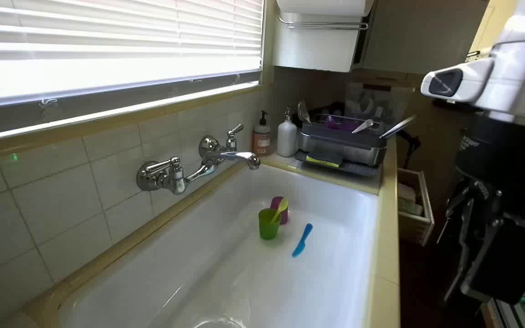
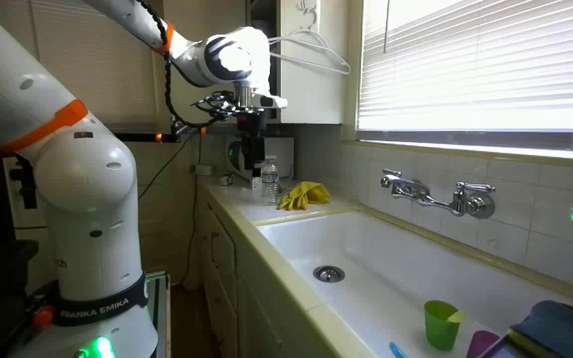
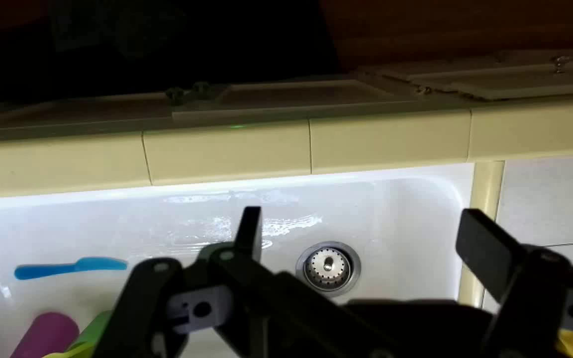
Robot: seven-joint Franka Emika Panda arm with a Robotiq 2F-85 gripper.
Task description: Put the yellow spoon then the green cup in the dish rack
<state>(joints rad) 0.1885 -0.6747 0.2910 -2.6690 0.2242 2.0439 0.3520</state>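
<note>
Inside the sink, the green cup [image 1: 268, 228] stands upright with the yellow spoon [image 1: 282, 206] leaning in it, its bowl end above the rim. Both also appear in an exterior view, cup [image 2: 436, 330] and spoon [image 2: 457, 316], and partly at the lower left of the wrist view, where my finger hides some of the cup [image 3: 95, 327]. The dark grey dish rack [image 1: 342, 142], with purple parts and utensils, sits on the counter at the sink's far end. My gripper [image 3: 361, 226] points down, high and away from the cup, its fingers wide apart with nothing between them.
A magenta cup [image 1: 283, 217] is close behind the green one, and a blue knife [image 1: 302, 240] lies nearby on the sink floor. The faucet [image 1: 230, 157] juts over the sink [image 1: 335, 273]. A water bottle [image 2: 270, 180] and yellow gloves [image 2: 306, 195] occupy the drain-end counter.
</note>
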